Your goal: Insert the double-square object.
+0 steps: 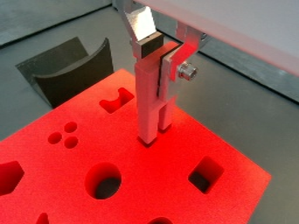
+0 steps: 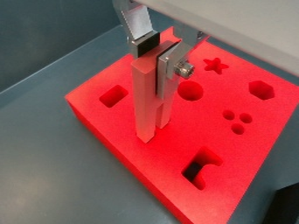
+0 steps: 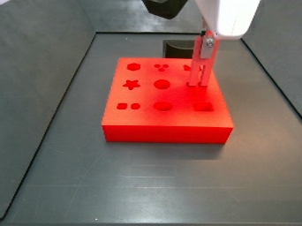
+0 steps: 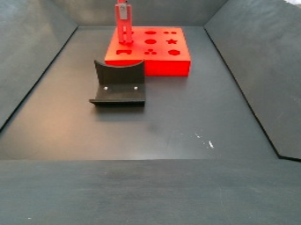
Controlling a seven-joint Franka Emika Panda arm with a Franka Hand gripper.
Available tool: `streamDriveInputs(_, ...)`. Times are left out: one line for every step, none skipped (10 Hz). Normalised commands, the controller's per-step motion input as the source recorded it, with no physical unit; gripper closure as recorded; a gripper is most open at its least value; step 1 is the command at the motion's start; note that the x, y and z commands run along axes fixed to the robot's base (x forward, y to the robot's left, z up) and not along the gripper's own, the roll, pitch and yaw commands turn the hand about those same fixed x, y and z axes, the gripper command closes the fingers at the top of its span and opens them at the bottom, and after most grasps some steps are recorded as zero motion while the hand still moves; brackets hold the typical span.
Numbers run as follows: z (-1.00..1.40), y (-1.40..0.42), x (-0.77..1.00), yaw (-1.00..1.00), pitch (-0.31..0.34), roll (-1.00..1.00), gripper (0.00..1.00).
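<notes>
My gripper (image 1: pixel 158 51) is clenched on the double-square object (image 1: pixel 153 101), the silver fingers (image 2: pixel 142 21) pressing its upper end from both sides in both wrist views. The peg hangs upright from my jaws, and its lower end meets the top face of the red block (image 1: pixel 222 140); in a wrist view (image 2: pixel 149 109) the tip sits near the block's edge, though I cannot tell whether it has entered a hole or merely rests on the surface. Around the peg the block carries cut-out shapes: a round hole (image 1: pixel 105 182), a square hole (image 1: pixel 204 173) and a cluster of three small dots (image 1: pixel 65 134). In a side view my gripper (image 3: pixel 207 41) stands at the upper right of the frame over the block's right side (image 3: pixel 165 128). In a side view the dark grey curved holder (image 4: pixel 119 84) sits on the table (image 4: pixel 177 132), left of centre, just in front of the block (image 4: pixel 159 54).
</notes>
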Motion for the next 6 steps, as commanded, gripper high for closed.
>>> streamDriveInputs(-0.16, 0.00, -0.09, 0.01, -0.019, 0.00, 1.00)
streamDriveInputs(-0.20, 0.00, -0.14, 0.00, -0.027, 0.00, 1.00)
streamDriveInputs(-0.23, 0.00, -0.16, 0.00, -0.036, 0.00, 1.00)
streamDriveInputs(-0.21, 0.00, -0.13, 0.00, -0.051, 0.00, 1.00)
streamDriveInputs(-0.33, 0.00, 0.03, 0.00, -0.017, 0.00, 1.00)
streamDriveInputs(-0.55, 0.00, 0.31, 0.00, 0.000, 0.05, 1.00)
